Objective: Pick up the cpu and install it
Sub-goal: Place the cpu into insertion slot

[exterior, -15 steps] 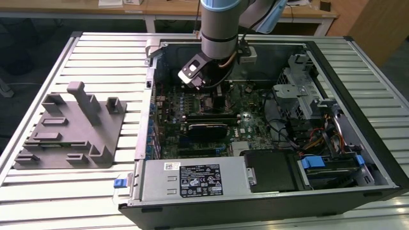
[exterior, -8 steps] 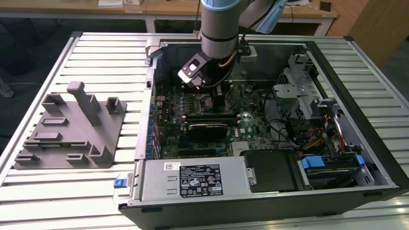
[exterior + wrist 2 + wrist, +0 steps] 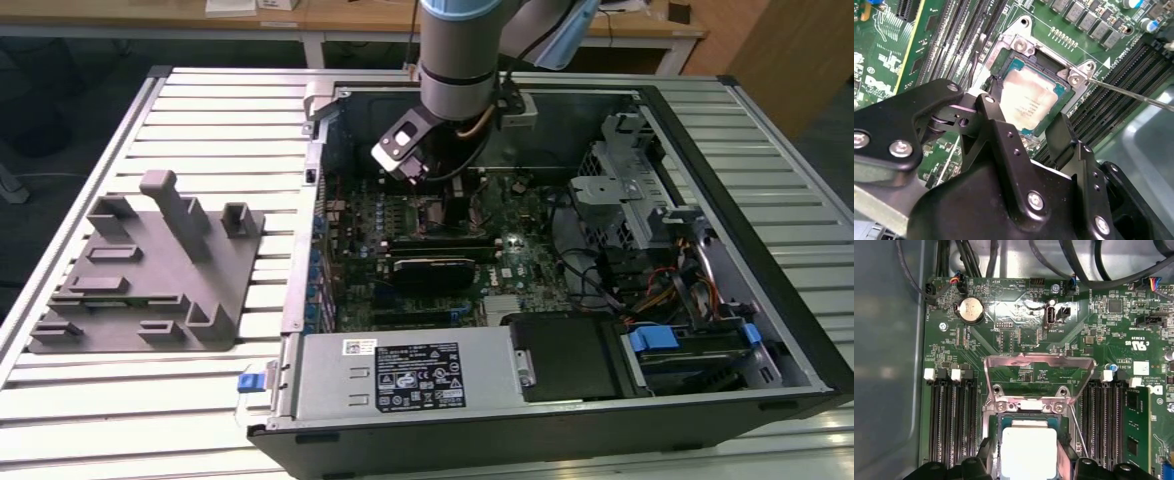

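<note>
Over the socket point(image 3: 1006, 42) on the motherboard point(image 3: 1019, 335): gripper point(image 3: 1029, 107) is nose-down, fingers point(image 3: 1004, 132) spread wide around the cpu point(image 3: 1029, 450), which is not clamped. It lies flat between them, in the socket. Retaining plate point(image 3: 1039, 365) stands flipped open.

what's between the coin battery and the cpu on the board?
The flipped-open metal socket frame lies between coin battery and cpu, in the first wrist view.
</note>
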Action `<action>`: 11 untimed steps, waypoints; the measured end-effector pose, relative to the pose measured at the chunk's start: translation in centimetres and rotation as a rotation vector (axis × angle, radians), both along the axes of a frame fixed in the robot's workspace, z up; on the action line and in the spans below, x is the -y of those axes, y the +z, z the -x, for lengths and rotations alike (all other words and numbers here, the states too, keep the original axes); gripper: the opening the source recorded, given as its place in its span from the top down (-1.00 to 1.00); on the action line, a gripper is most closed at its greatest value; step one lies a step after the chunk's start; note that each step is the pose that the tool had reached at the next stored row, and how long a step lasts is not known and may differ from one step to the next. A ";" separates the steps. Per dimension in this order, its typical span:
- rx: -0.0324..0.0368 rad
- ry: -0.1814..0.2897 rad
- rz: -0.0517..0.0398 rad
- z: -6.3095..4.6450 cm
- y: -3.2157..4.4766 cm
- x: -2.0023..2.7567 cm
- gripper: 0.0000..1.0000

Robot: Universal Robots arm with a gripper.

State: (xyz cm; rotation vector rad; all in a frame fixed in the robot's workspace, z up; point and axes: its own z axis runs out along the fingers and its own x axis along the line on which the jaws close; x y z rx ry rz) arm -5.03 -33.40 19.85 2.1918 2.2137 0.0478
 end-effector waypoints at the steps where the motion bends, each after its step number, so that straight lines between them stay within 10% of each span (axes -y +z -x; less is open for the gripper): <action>1: 0.0001 0.000 -0.0001 0.0 0.13 0.00 -0.23; 11: 0.0000 0.000 0.0000 0.0 0.83 0.00 -0.23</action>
